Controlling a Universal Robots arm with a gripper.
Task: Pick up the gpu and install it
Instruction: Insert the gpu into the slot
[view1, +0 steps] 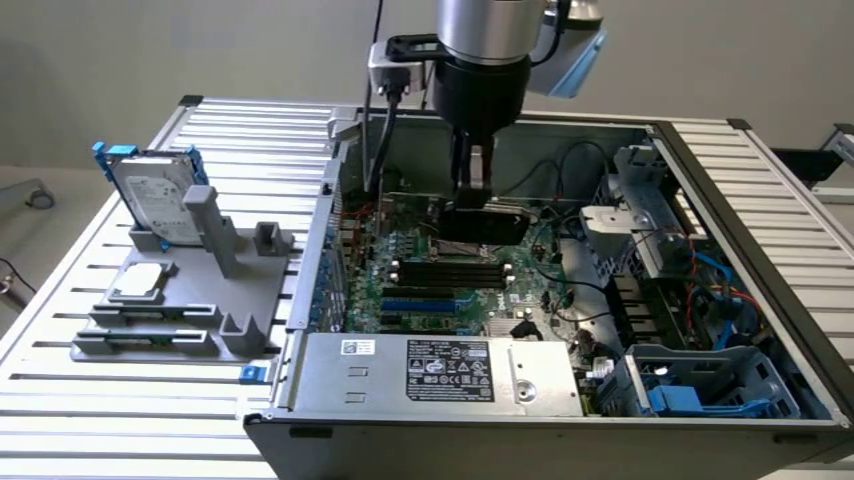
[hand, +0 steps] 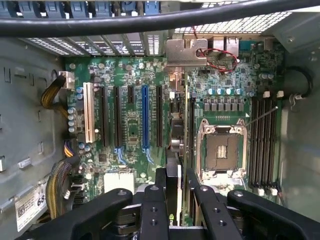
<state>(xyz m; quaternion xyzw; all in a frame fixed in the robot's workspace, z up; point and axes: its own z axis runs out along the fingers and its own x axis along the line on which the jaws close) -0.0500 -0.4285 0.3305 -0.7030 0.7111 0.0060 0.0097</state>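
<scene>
GPU (view1: 481, 228) clamped in the gripper (view1: 470, 200), held inside the open computer case (view1: 534, 445) above the motherboard (view1: 447, 275).
The fingers (hand: 152, 205) are closed on the GPU, which hangs directly below them with its edge toward the board. In the wrist view the card sits edge-on between the fingers. Its long axis runs straight out from them to its metal bracket (hand: 186, 52), parallel to the expansion slots. The blue slot (hand: 145, 117) lies to one side of the fingers and the processor socket (hand: 222, 150) to the other. The card is not seated in a slot.
</scene>
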